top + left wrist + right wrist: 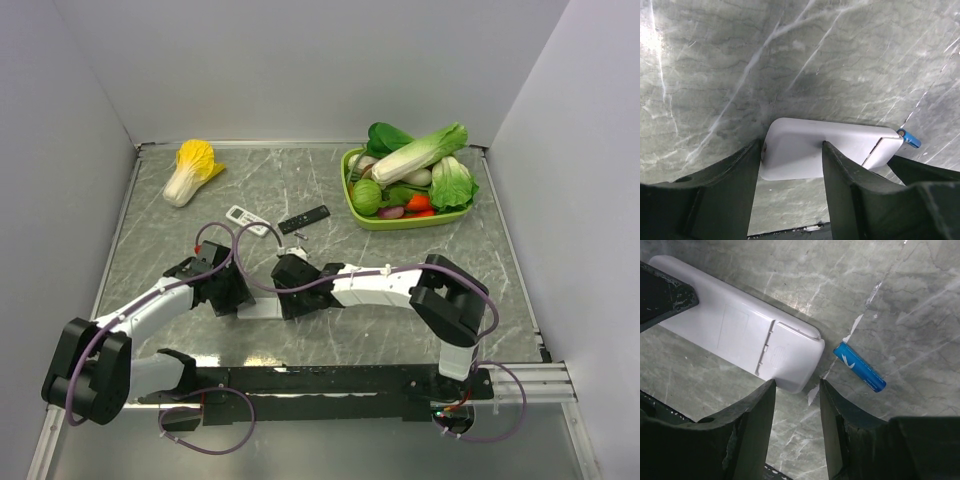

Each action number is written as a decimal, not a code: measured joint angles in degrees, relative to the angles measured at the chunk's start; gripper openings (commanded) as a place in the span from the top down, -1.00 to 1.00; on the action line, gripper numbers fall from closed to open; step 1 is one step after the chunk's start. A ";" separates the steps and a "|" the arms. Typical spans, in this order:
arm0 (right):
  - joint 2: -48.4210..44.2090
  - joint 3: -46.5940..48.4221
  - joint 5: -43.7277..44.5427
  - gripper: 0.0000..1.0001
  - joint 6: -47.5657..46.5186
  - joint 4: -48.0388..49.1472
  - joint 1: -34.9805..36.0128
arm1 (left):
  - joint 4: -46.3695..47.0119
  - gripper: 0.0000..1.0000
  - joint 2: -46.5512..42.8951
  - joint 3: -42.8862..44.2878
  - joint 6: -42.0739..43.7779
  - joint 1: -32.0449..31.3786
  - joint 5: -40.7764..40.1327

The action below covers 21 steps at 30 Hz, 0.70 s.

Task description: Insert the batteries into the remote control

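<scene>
**Arm pose.** In the top view, the left arm left its base at 7 o'clock and reached toward 1 o'clock with its wrist pitched down. The right arm rose from its base at 5 o'clock, folded at the elbow, and ran its white forearm toward 9 o'clock. The two wrists met close together near the middle of the grey marbled table [400, 250].

**End effectors.**
- The left gripper [792, 147] was set to a moderate gap. One finger stood against the rounded end of the remote control [735, 330] and the other crossed over its body. Whether the fingers clamped the remote could not be determined.
- The right gripper [796, 384] was set narrow and held nothing. Its fingertips hovered at the remote's opposite end.

**Task items.**
- The remote control lay flat on the table between the two grippers, plain white back upward. The battery cover [790, 352] was at the end nearest the right gripper.
- One blue battery [860, 367] lay on the table at 2 o'clock of that end, just beside it and not touching.

**Farther items.**
- A smaller white remote [247, 218] and a slim black remote [303, 219] lay at 12 o'clock of the grippers.
- A yellow-leafed cabbage [190, 172] lay at 11 o'clock.
- A green tray [395, 223] heaped with vegetables sat at 1 o'clock.
</scene>
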 measured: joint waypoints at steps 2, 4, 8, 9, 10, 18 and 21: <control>0.28 0.50 -0.28 0.05 -0.22 -0.28 0.00 | 0.07 -0.09 0.09 0.00 0.09 0.11 0.15; 0.39 0.72 -0.44 0.07 -0.50 -0.46 0.00 | 0.11 -0.06 0.17 0.00 0.24 0.17 0.37; 1.01 1.84 -0.90 0.08 -1.03 -1.07 -0.02 | 0.35 -0.01 0.46 0.00 0.74 0.39 0.85; 1.14 2.05 -1.14 0.08 -1.20 -1.16 -0.02 | 0.42 0.01 0.50 0.00 0.94 0.44 0.94; 1.25 2.25 -1.36 0.08 -1.27 -1.33 -0.07 | 0.48 0.03 0.55 0.00 1.16 0.46 1.01; 1.29 2.43 -4.35 0.07 -1.40 -1.84 -1.62 | 0.72 0.08 0.92 0.02 1.55 0.70 1.57; 1.29 2.43 -5.81 0.04 -1.38 -1.97 -2.40 | 0.87 0.08 1.07 0.02 1.57 0.76 1.79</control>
